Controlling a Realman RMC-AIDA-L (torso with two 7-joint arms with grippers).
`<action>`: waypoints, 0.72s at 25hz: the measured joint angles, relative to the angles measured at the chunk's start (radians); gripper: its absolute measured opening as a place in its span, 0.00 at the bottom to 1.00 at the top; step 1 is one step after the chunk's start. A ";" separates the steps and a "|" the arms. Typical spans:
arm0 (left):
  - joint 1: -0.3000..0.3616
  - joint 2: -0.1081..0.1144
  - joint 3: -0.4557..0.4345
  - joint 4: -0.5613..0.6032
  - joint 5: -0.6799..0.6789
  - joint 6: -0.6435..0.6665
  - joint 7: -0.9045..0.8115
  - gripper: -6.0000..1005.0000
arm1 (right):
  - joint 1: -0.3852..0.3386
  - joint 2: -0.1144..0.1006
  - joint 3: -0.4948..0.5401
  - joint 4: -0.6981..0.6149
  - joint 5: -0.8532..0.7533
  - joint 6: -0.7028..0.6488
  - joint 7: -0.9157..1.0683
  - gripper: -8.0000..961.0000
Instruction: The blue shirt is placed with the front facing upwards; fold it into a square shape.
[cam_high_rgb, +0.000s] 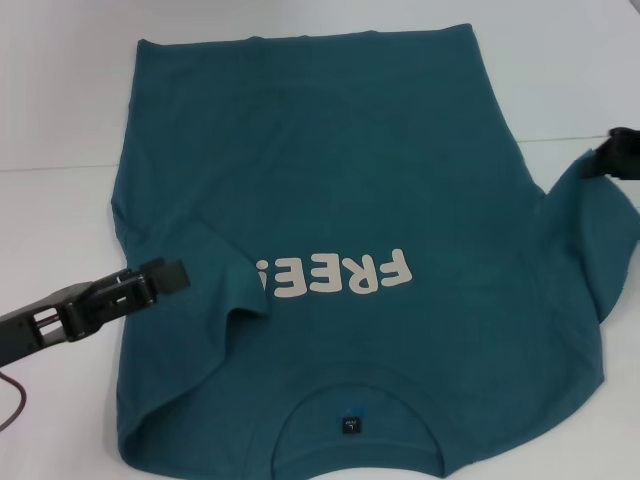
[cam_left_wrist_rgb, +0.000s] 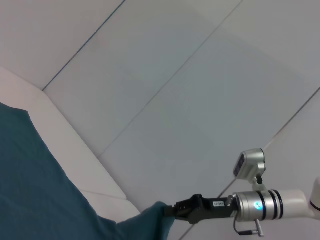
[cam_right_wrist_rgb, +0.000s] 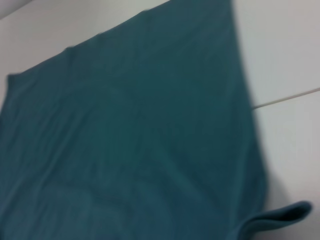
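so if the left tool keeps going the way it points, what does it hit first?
Probably the folded-in sleeve flap of the blue shirt, just ahead of the left tool. Its height over the cloth is unclear.

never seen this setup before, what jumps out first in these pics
The blue shirt fills the white table, front up, its white FREE! lettering across the chest, and its left sleeve is already folded in over part of the lettering. The right gripper pinches the right sleeve's edge at the far right, lifting it. The left gripper hangs over the shirt's left edge with nothing between its jaws.
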 joint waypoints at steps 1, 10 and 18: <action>0.000 0.000 -0.006 0.000 0.000 0.000 0.000 0.88 | 0.010 0.003 -0.002 0.000 0.001 -0.020 -0.001 0.04; 0.001 0.001 -0.068 -0.001 0.000 0.000 0.000 0.88 | 0.040 0.018 -0.017 0.000 0.001 -0.128 -0.002 0.05; 0.001 -0.001 -0.090 -0.001 0.000 -0.002 0.000 0.88 | 0.036 0.020 -0.011 0.009 0.004 -0.096 0.014 0.05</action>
